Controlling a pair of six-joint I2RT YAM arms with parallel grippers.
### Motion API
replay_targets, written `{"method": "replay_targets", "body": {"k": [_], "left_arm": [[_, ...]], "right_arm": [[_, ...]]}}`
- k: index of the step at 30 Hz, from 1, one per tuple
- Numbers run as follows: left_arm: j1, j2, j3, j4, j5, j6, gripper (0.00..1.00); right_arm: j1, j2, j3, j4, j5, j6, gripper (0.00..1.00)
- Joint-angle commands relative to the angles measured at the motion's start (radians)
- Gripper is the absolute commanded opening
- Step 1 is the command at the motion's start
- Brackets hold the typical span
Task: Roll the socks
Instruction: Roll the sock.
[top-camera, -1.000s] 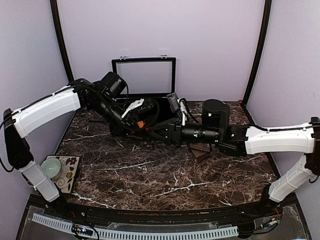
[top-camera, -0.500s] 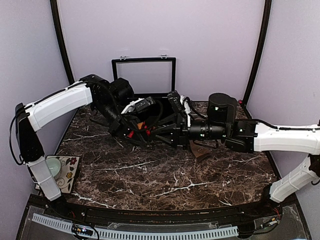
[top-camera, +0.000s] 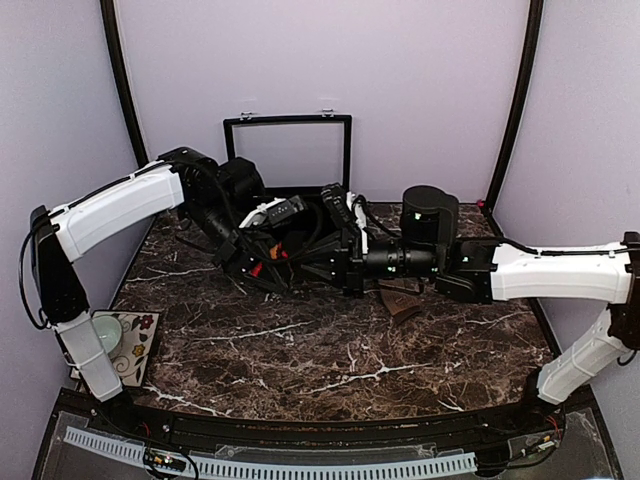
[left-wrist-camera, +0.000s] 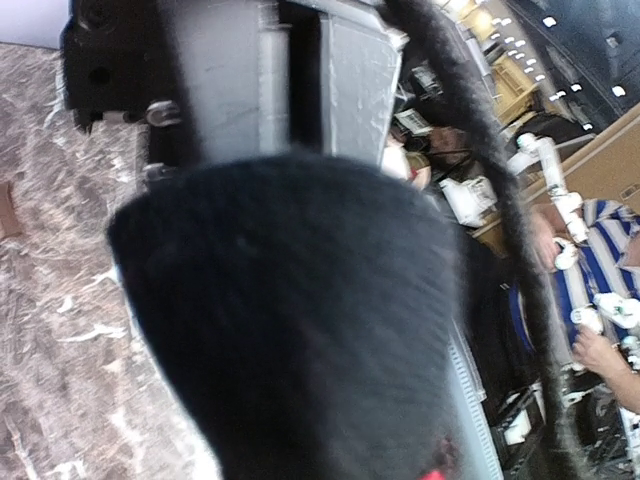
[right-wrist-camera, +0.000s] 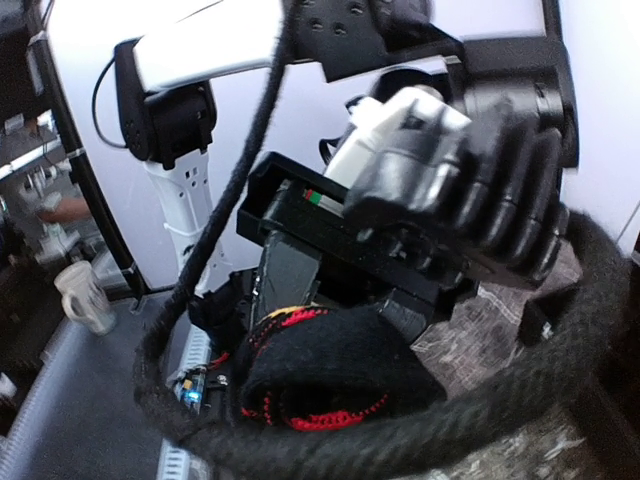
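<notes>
The left gripper (top-camera: 258, 264) is clamping the rolled body of the black argyle sock (right-wrist-camera: 318, 385), with red and orange diamonds showing along the roll's edge. A black braided cable is stretching out as a thick loop that is ringing the right wrist view. The right gripper (top-camera: 336, 256) is facing the left one at close quarters over the far centre of the marble table (top-camera: 300, 350); whether its jaws are open or closed cannot be told. The tan sock (top-camera: 403, 303) is lying on the table just under the right forearm, apart from both grippers. Behind them a black case (top-camera: 227, 155) is standing open, and a cup (top-camera: 103, 336) is sitting at the near left corner.
</notes>
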Motion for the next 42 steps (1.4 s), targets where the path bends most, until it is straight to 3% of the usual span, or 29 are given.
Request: {"method": "replay_targets", "body": {"k": [1, 7, 18, 22, 24, 27, 31, 34, 37, 42], "left_arm": [[-0.006, -0.079, -0.04, 0.187, -0.178, -0.138, 0.22], [-0.005, -0.202, -0.158, 0.488, -0.512, -0.223, 0.33], [-0.025, -0.311, -0.312, 0.679, -0.763, -0.139, 0.34], [-0.025, -0.311, -0.314, 0.668, -0.746, -0.137, 0.1], [-0.022, -0.308, -0.314, 0.659, -0.721, -0.145, 0.0], [0.004, -0.302, -0.313, 0.653, -0.66, -0.183, 0.0], [0.049, -0.282, -0.295, 0.615, -0.54, -0.2, 0.0], [0.067, -0.263, -0.26, 0.551, -0.357, -0.191, 0.0], [0.069, -0.245, -0.228, 0.51, -0.263, -0.195, 0.0], [0.07, -0.226, -0.201, 0.465, -0.189, -0.194, 0.0]], "right_arm": [[0.006, 0.016, 0.002, 0.108, -0.007, 0.073, 0.0], [0.008, 0.048, -0.004, 0.083, 0.12, 0.187, 0.0], [0.035, 0.139, 0.046, 0.095, 0.206, 0.34, 0.0], [0.04, 0.145, 0.061, 0.079, 0.2, 0.323, 0.01], [0.04, 0.13, 0.042, 0.1, 0.201, 0.307, 0.15], [0.036, 0.082, -0.005, 0.146, 0.218, 0.268, 0.34], [0.018, 0.07, 0.0, 0.134, 0.193, 0.246, 0.46], [0.015, 0.078, 0.018, 0.141, 0.131, 0.223, 0.56], [0.015, 0.076, 0.01, 0.197, 0.07, 0.209, 0.72], [0.015, 0.076, 0.027, 0.206, 0.093, 0.183, 0.71]]}}
